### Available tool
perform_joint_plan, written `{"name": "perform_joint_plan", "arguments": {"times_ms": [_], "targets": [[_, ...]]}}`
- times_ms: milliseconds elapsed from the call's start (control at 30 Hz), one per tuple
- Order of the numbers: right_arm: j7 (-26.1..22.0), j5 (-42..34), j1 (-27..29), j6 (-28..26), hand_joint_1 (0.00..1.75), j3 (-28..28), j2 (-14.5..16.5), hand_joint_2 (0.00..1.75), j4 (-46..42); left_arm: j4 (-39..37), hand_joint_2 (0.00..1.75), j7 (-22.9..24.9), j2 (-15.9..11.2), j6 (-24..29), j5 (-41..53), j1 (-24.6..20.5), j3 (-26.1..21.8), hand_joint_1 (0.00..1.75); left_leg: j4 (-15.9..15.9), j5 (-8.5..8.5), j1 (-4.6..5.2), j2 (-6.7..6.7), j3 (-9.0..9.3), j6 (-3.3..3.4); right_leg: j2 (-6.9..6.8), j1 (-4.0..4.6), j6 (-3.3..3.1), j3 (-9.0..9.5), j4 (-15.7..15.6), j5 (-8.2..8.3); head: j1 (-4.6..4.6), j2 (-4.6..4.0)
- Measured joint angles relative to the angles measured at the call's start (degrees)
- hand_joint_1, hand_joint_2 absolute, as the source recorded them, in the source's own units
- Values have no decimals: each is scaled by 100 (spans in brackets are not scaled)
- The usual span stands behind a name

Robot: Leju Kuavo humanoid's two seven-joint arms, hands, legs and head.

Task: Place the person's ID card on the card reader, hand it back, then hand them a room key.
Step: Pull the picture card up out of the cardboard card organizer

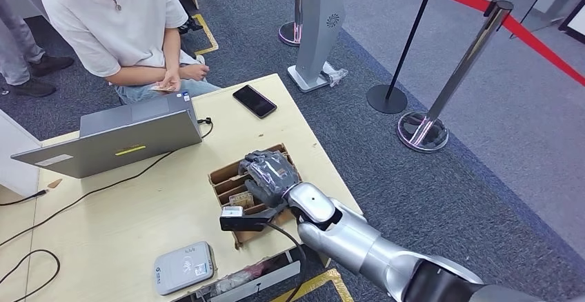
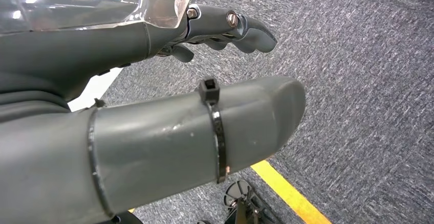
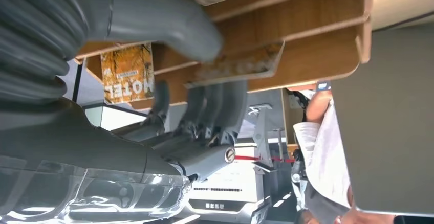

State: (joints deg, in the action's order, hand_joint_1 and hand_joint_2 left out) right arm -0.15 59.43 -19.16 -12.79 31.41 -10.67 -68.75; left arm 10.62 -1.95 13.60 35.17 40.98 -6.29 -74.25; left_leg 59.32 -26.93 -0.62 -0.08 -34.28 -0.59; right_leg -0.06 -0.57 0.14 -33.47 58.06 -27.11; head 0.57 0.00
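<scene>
Grey carpet surrounds the desk (image 1: 103,226). Right hand (image 1: 270,173) reaches into the key box (image 1: 224,175), fingers (image 3: 215,98) closing on a key card (image 3: 240,65) — grip uncertain. Left hand (image 2: 153,91) hangs open. Person (image 1: 114,19) holds the ID (image 1: 163,88) — key step; next, lift it out.

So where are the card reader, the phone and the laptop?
card reader (image 1: 183,267), head view, middle of its grey top.
phone (image 1: 254,101), head view, centre of its dark screen.
laptop (image 1: 117,142), head view, back of its open lid.
</scene>
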Motion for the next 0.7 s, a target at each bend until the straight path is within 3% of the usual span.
{"name": "perform_joint_plan", "arguments": {"times_ms": [100, 467, 700], "targets": [[0, 0, -20, -15, 175, -11, 0, 175, 1, 0, 0, -2, 0, -2, 0, 0, 0, 0, 0, 0, 0, 0, 0, 0, -1, 0, 0, 0, 0, 0, 1, 0], [-34, 1, -23, -79, 175, -29, 0, 175, 15, 0, 0, -7, 0, -10, -1, -1, 0, 0, 0, 0, 0, 0, -1, 0, -1, 0, 0, 0, 0, 0, 0, 0], [-276, -74, -12, -478, 175, -38, 0, 175, 7, 0, 0, -14, -1, -22, 0, 0, 0, 0, 0, 0, 0, 0, -1, 0, 0, 0, 0, 0, 0, 0, 1, 0]]}}
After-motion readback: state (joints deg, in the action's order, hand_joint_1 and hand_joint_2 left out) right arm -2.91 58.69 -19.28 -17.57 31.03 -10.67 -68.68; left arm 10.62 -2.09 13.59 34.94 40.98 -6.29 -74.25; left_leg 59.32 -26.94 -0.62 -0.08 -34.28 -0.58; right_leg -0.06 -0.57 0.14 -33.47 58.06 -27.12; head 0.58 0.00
